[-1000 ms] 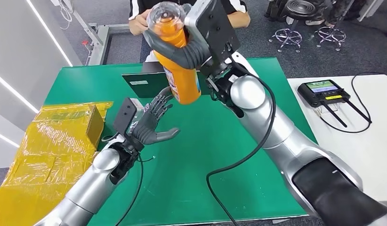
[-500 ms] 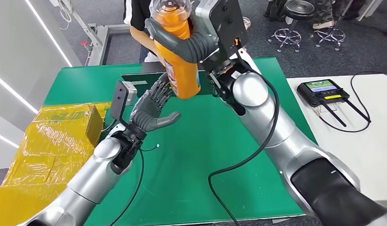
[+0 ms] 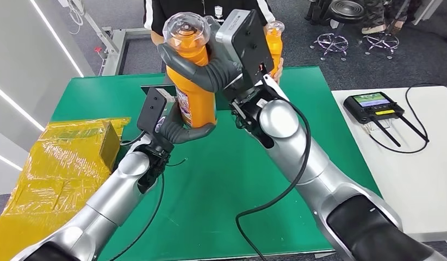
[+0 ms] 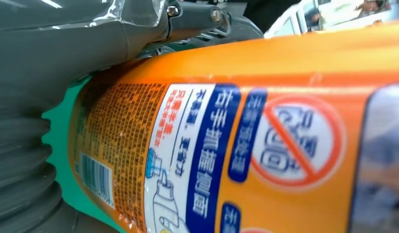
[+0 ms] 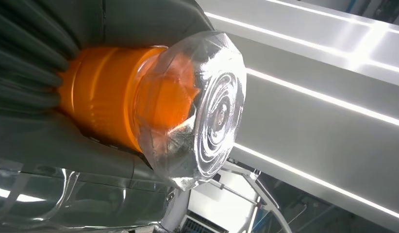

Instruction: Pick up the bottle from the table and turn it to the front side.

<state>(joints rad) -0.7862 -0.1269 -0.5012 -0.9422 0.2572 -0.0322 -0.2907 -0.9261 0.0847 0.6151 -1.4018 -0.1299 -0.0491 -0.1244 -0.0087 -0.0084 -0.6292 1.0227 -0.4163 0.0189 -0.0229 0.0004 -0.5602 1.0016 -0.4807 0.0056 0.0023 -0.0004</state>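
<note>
The tall orange plastic bottle with a clear domed cap (image 3: 191, 76) is now held between both hands above the far middle of the green tabletop (image 3: 232, 179). A second ago the left hand (image 3: 180, 129) waited open-palmed below and apart from it; it has since risen and closed in, so its thumb and fingers (image 3: 197, 132) wrap under the bottle's lower end. The bottle itself has shifted left and stands closer to upright than it did.

The right hand (image 3: 210, 68) keeps its grasp on the upper body just under the cap, grey fingers (image 3: 180, 57) curled tight around the shoulder; the right wrist view shows the cap jutting free beyond them. The left wrist view shows the printed label with barcode and a red prohibition sign pressed close against the hand's ribbed cover.

With two grips in place, the turning step looks ready: one hand can probably loosen while the other rotates the label toward the front. A person at the far edge holds a second orange bottle (image 3: 273, 41).
</note>
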